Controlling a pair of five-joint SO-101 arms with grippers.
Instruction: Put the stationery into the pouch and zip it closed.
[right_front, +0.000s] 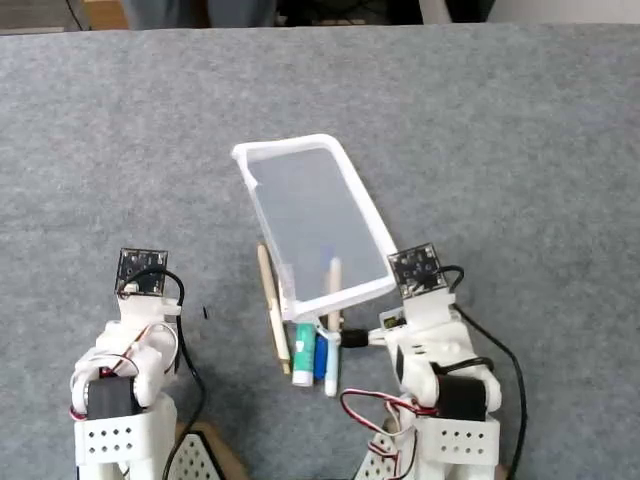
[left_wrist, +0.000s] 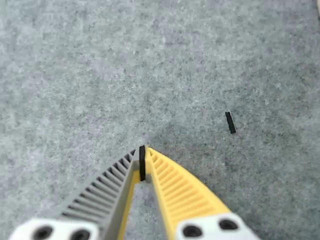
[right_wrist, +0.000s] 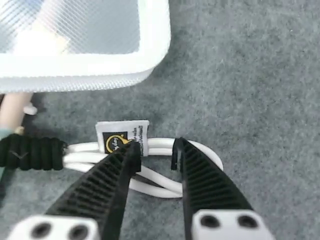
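Note:
A translucent pouch (right_front: 310, 215) with a white border lies mid-table, its near corner (right_wrist: 150, 50) just beyond my right gripper. At its near end lie a wooden pencil (right_front: 271, 310), a teal item (right_front: 303, 358), a blue pen (right_front: 320, 358) and a white pen (right_front: 333, 320), partly under the pouch's edge. My right gripper (right_wrist: 155, 150) is open, low over a white looped cord (right_wrist: 165, 187) with a small tag (right_wrist: 122, 136) and a black braided section (right_wrist: 30, 151); the cord runs between its fingers. My left gripper (left_wrist: 142, 164) is shut on nothing over bare mat.
Grey felt mat (right_front: 500, 150) covers the whole table. A small black scrap (left_wrist: 230, 122) lies on the mat near my left gripper, seen too at the scrap (right_front: 205, 313) from above. Both arm bases stand at the near edge.

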